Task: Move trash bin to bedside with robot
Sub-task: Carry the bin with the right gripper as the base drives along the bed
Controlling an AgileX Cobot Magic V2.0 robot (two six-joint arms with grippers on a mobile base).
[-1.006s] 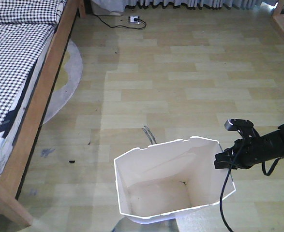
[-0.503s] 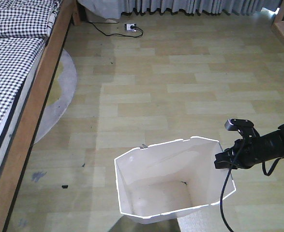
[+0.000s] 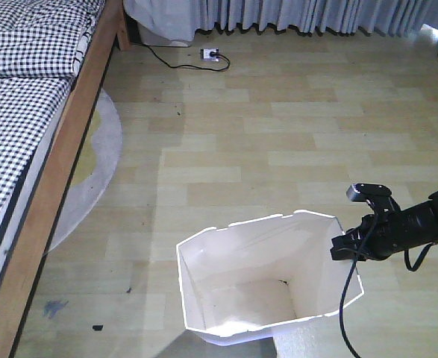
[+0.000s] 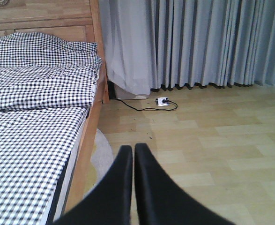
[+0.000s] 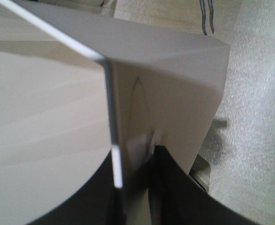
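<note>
Front-facing view first: the trash bin (image 3: pixel 233 250) sits low in the middle of my picture, mouth open toward me and nothing inside but a dark speck or two. My right gripper (image 3: pixel 343 247) is at its right-hand rim, with the black cable (image 3: pixel 345 298) looping down from the arm.

On the right wrist view I can check the hold. The right gripper (image 5: pixel 132 197) has one dark finger on each side of the thin white wall of the trash bin (image 5: pixel 165 93), pinched narrow on it, so I call that a firm hold on the rim.

On the left wrist view, the left gripper (image 4: pixel 133 149) has its two fingers pressed together with nothing between them. It looks out over the checked bedding (image 4: pixel 34 117) to the grey curtains (image 4: pixel 198 42).

So I judge we're in the carry, not the drop-off. The bed frame (image 3: pixel 62 171) runs down the left edge, with a pale round rug (image 3: pixel 92 171) tucked against it, and the bin is well apart from both. I can't tell whether the bin is lifted or sliding on the floor.

Next I need the base to bring us left toward that frame with the pinch held tight, since a thin wall like that could slip or flex. I'd release only once the bin stands just beside the wood.
</note>
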